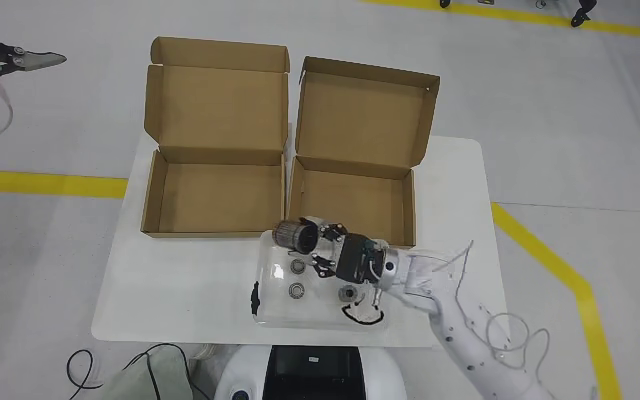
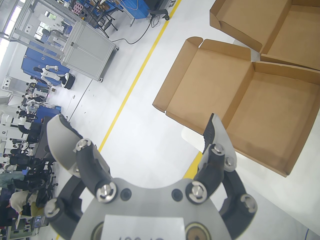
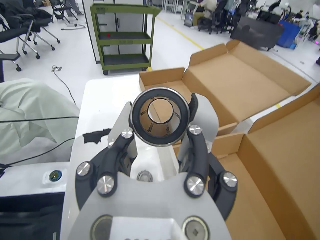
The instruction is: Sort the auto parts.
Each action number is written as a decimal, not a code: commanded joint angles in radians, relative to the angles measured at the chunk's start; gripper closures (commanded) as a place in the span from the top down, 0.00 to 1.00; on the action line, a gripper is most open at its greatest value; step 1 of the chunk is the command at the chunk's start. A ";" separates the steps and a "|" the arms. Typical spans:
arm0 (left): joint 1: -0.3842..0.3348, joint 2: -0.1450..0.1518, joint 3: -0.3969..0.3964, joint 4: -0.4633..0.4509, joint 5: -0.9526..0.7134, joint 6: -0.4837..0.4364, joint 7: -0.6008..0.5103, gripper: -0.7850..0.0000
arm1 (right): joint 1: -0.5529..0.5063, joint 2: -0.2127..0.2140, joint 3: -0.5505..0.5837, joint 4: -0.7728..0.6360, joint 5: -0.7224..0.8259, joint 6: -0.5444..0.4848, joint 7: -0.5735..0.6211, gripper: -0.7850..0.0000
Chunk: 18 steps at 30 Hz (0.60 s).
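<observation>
My right gripper (image 3: 160,116) is shut on a short metal sleeve (image 3: 160,117) with a dark rim, held by its sides with the bore facing the camera. In the top view the sleeve (image 1: 295,236) and right gripper (image 1: 304,238) hang over the far edge of a white tray (image 1: 270,312), just in front of the two open cardboard boxes (image 1: 215,195) (image 1: 350,205). Small bearing rings (image 1: 297,290) (image 1: 348,293) lie in the tray. My left gripper (image 2: 136,128) is open and holds nothing, off the table's far left (image 1: 30,58).
Both boxes hold nothing, and their lids stand open at the far side. The nearer box (image 2: 270,116) lies beyond the left gripper's fingers. A torn black gasket piece (image 3: 96,136) and a small round part (image 3: 144,176) lie below the right gripper. Cables and cloth sit off the table's front-left.
</observation>
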 commanded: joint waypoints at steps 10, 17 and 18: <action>0.000 0.000 0.000 0.000 0.000 0.000 0.000 1.00 | 0.146 -0.025 -0.036 0.061 -0.011 0.009 -0.224 0.00; 0.000 0.000 0.000 0.000 0.000 0.000 0.000 1.00 | 0.214 -0.037 -0.029 0.076 0.007 0.025 -0.300 0.00; 0.000 0.000 0.000 0.000 0.000 0.000 0.000 1.00 | 0.221 -0.038 -0.028 0.076 0.009 0.024 -0.311 0.00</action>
